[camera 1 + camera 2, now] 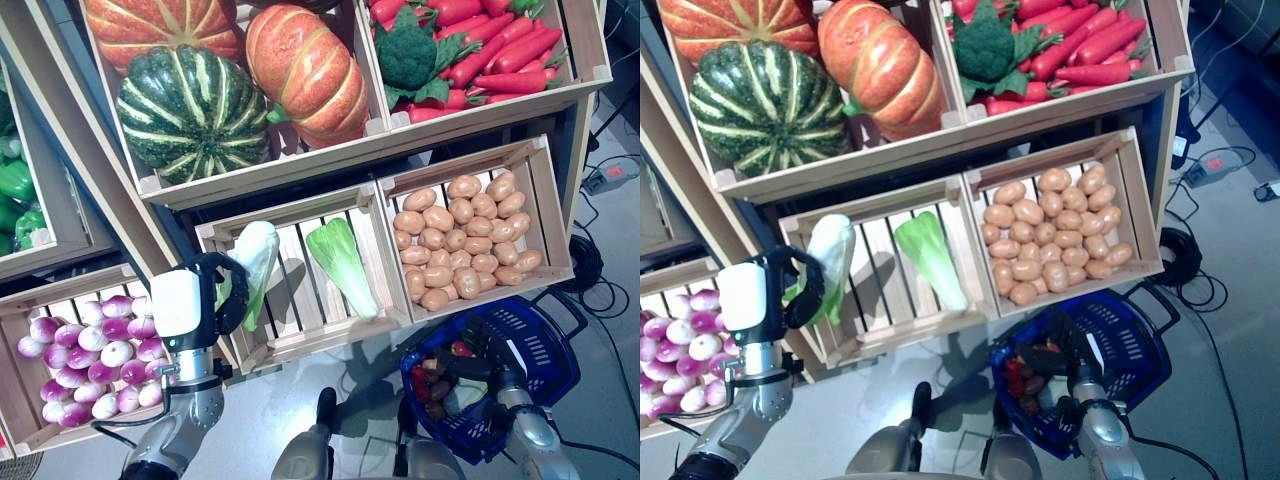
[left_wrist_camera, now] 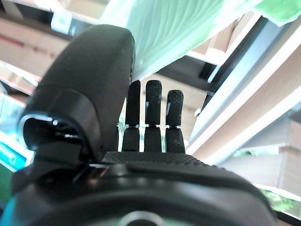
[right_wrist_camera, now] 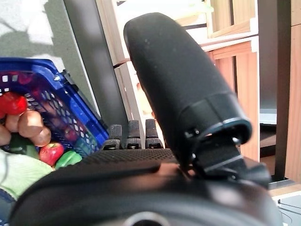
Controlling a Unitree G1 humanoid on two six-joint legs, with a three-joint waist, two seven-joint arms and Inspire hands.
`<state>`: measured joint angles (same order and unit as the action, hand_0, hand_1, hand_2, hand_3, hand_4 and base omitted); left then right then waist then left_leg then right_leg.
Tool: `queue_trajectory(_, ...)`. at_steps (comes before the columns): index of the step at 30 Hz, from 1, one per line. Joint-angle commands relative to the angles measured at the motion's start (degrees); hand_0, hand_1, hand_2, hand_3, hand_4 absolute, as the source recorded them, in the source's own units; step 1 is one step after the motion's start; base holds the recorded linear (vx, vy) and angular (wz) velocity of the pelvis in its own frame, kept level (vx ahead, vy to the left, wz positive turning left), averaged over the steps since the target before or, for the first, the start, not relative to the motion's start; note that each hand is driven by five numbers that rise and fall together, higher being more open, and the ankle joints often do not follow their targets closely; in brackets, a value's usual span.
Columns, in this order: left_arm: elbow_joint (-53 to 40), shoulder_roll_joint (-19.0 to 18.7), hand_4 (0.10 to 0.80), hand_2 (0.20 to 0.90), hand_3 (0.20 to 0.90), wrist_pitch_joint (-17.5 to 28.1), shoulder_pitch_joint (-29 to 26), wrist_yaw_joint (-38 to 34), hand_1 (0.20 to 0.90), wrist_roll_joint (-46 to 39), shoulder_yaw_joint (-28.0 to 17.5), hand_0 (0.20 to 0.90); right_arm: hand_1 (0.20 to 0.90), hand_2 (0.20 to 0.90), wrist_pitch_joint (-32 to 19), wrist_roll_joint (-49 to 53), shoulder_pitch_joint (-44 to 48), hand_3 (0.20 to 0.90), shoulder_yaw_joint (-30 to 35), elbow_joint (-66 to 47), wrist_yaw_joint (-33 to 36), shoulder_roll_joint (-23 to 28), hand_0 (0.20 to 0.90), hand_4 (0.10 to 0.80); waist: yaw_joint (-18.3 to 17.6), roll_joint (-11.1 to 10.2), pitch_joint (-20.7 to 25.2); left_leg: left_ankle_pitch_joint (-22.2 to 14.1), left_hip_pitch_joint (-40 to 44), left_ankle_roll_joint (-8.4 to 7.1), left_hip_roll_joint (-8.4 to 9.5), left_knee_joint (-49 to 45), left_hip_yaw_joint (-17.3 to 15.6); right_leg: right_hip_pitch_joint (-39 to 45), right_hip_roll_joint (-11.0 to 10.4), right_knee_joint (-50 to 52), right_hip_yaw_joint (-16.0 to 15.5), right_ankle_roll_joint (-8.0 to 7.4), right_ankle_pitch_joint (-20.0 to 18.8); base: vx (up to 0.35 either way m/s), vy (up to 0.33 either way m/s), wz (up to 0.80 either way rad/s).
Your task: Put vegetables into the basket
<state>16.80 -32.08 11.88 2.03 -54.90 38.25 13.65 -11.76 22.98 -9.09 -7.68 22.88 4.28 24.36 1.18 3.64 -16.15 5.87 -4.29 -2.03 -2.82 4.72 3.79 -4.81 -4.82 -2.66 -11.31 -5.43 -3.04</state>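
In the left eye view the left hand (image 1: 222, 290) sits at about eight o'clock, its dark fingers curled round the pale cabbage (image 1: 258, 262) that lies at the left end of the slatted crate (image 1: 300, 345); a second cabbage (image 1: 342, 265) lies just beside it toward the crate's middle. The blue basket (image 1: 540, 375), already holding a few vegetables, hangs at five o'clock with the right hand (image 1: 478, 368) over its near rim. The cabbage is long and smooth, and the hold looks to be near its leafy end, so I judge it could tip or slide out when lifted, or catch the crate's front rail. The right eye view shows the same layout and adds more of the basket's far rim and the potatoes (image 1: 1050, 235) at two o'clock. The left wrist view gives what the head views cannot: the thumb pressed against the ribbed pale leaf with straight fingertips (image 2: 155, 101) reaching under it, so the grasp seems shallow. The right wrist view shows the basket's mesh wall at nine o'clock with red and green vegetables inside; whether those fingers clasp a handle I cannot tell.
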Motion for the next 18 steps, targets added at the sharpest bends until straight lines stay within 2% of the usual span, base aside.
queue_trajectory(1,1.91,-4.41,0.4,0.3,0.3,-1.5,-8.66,-5.8,0.3,1.62,-0.06,0.3,0.9,0.9,-5.1,2.05,2.96,0.9,-2.53,-3.8,-0.29,2.25,0.9,0.8,-0.74,-4.47,-0.41,-3.98,-3.36,-0.59,1.97,-4.81,-0.63,-1.04,-1.92,5.39,0.1,0.11,2.02,-0.087,-0.007,-0.08)
queue_trajectory(5,8.99,-3.49,0.4,0.3,0.3,-3.39,-15.74,-7.34,0.3,0.74,4.54,0.3,0.9,0.9,-5.19,3.06,6.68,0.9,-5.55,-2.25,1.58,3.01,0.9,0.8,-1.97,-5.43,-3.05,-4.14,-5.81,-0.56,1.62,-7.43,-1.45,-3.54,-1.66,6.87,1.4,0.3,1.78,-0.085,0.006,-0.19)
queue_trajectory(11,14.67,-2.55,0.4,0.3,0.3,-5.01,-21.72,-8.85,0.3,1.58,7.98,0.3,0.9,0.9,-5.17,3.74,9.07,0.9,-8.39,-0.7,1.75,3.65,0.9,0.8,-3.06,-7.28,-5.92,-4.14,-9.27,-0.57,0.9,-10.54,-2.22,-6.66,-0.89,9.0,3.42,0.66,1.73,-0.062,0.008,-0.13)
queue_trajectory(13,17.75,-2.76,0.4,0.3,0.3,-6.69,-25.46,-9.22,0.3,0.95,10.35,0.3,0.9,0.9,-4.95,4.21,10.8,0.9,-10.07,-0.13,1.78,3.81,0.9,0.8,-3.62,-8.44,-7.48,-4.02,-11.04,-0.63,0.55,-11.68,-2.75,-8.47,-0.37,9.98,4.39,0.76,1.53,-0.115,0.001,-0.13)
queue_trajectory(18,24.7,-2.98,0.4,0.3,0.3,-9.44,-32.36,-10.32,0.3,0.31,12.75,0.3,0.9,0.9,-4.86,5.23,14.35,0.9,-13.53,0.5,1.91,3.74,0.9,0.8,-4.32,-10.87,-10.21,-4.02,-14.89,-0.67,0.15,-14.42,-3.69,-11.82,0.93,11.82,5.62,1.27,1.46,-0.111,-0.016,-0.15)
